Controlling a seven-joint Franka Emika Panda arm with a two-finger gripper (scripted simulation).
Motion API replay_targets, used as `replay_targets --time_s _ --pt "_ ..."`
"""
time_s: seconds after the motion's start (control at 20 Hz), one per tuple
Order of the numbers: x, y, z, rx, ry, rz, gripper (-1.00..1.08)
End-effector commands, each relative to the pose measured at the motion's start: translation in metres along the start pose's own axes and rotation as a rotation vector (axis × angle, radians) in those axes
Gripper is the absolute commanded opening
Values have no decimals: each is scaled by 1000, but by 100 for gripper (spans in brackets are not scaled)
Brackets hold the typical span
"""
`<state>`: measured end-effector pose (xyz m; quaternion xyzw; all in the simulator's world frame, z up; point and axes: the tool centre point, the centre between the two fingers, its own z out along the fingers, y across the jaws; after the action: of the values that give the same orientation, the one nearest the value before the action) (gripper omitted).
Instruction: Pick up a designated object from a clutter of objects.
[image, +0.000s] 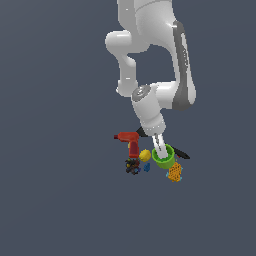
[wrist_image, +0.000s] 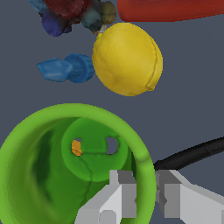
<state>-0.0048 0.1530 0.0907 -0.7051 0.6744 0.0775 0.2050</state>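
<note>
Two jaws straddle the green cup's (wrist_image: 52, 175) rim, one inside, one outside, touching it.

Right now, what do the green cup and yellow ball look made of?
Green cup: looks like smooth moulded plastic, matte to satin; uniform colour, thick rounded rim, a hole in its base. Yellow ball: matte, slightly lumpy skin with a faint seam, perhaps rubber or foam; the render leaves it open. The claw straddles the cup's rim.

No readable text, labels, brands or numbers anywhere. Checked both views: nothing legible on the arm (image: 165, 60), green cup (wrist_image: 52, 175), yellow ball (wrist_image: 127, 59) or red drill toy (image: 130, 141).
</note>
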Motion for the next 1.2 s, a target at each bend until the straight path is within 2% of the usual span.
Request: replay_targets --time_s 0.0,0.4,1.15 --pt "-6 -2 -10 3 0 -1 -100" --pt "-33 -8 -59 2 2 1 -100" --pt "-109 -26 -194 3 9 2 -100"
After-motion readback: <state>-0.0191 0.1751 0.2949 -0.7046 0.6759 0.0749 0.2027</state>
